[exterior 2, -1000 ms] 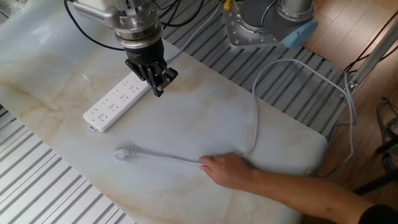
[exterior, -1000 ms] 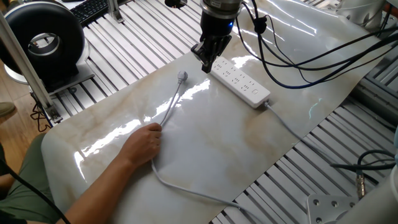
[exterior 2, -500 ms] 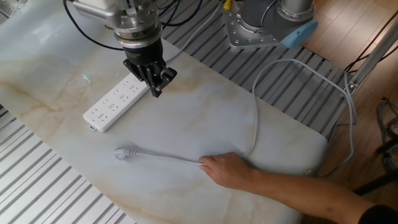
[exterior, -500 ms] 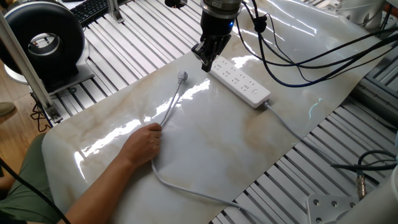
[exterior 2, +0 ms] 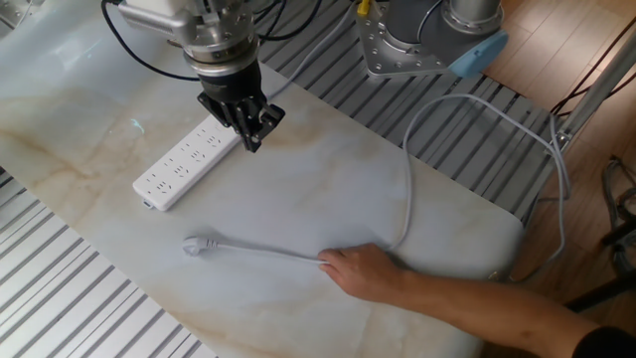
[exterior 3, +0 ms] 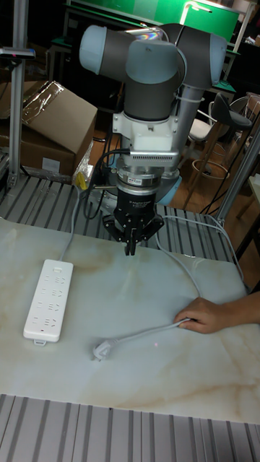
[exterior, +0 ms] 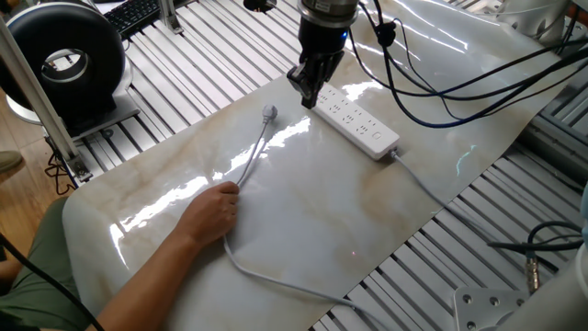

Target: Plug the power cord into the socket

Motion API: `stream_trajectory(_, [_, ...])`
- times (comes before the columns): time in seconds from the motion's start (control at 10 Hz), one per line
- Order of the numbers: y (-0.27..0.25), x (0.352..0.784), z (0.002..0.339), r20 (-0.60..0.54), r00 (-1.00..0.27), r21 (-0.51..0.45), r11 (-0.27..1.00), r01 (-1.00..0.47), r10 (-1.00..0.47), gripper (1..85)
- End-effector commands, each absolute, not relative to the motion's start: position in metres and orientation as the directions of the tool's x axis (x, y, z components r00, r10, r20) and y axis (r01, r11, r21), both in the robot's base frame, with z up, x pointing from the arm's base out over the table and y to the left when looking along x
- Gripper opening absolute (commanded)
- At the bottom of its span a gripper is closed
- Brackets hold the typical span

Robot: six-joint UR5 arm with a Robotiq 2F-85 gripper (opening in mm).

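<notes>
**UR5 gripper above the power strip, cord pinned by a hand**

Compared with the frame one second earlier, the gripper (exterior: 309, 95) has shifted slightly toward the upper right of one fixed view; the cord, the power strip and the hand lie where they did. The gripper points downward, its dark fingers drawn together at the tips with nothing between them. In one fixed view it hangs in the upper centre of the frame, over the far end of the socket (exterior: 356, 121); in the other fixed view the gripper (exterior 2: 253, 137) sits at the upper left, just beside the strip's right end. The fingertips touch neither the strip nor the table.

The socket (exterior 2: 186, 164), a long white multi-outlet power strip, lies flat on the marble-patterned table top (exterior 2: 328, 189). Its own white lead (exterior: 418, 179) runs from its lower right end toward the table edge.

The power cord (exterior 2: 263, 251) lies on the table, well apart from the strip. Its small grey plug (exterior 2: 198, 245) rests at the lower left of the other fixed view, and at the lower centre of the tall fixed view (exterior 3: 101, 351). A person's hand (exterior 2: 363, 271) presses on the cord partway along its length, at the lower centre of the other fixed view. Beyond the hand the cord curves up toward the upper right and off the table.
</notes>
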State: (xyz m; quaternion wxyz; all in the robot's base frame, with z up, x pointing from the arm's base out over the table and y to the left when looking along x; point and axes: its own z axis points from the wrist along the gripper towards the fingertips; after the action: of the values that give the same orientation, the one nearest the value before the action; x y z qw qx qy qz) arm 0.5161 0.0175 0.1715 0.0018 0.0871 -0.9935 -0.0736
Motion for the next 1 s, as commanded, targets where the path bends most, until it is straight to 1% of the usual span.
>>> stream_trajectory(0.0, [0.011,0.505,0.173,0.034,-0.983,0.131,0.975,-0.177,-0.183,18.7])
stream_trajectory(0.1, [0.004,0.505,0.172,0.040,-0.981,0.103,0.978,-0.183,-0.188,18.7])
stream_trajectory(0.3, [0.001,0.503,0.172,0.046,-0.977,0.096,0.975,-0.202,-0.208,23.0])
stream_trajectory(0.4, [-0.001,0.510,0.171,0.020,-0.968,0.085,0.965,-0.248,-0.250,23.0])
stream_trajectory(0.5, [-0.001,0.525,0.171,-0.042,-0.943,0.065,0.941,-0.332,-0.330,32.7])
stream_trajectory(0.7, [0.001,0.531,0.171,-0.068,-0.930,0.064,0.928,-0.366,-0.362,32.3])
stream_trajectory(0.9, [0.001,0.538,0.168,-0.074,-0.930,0.057,0.929,-0.365,-0.360,32.3])
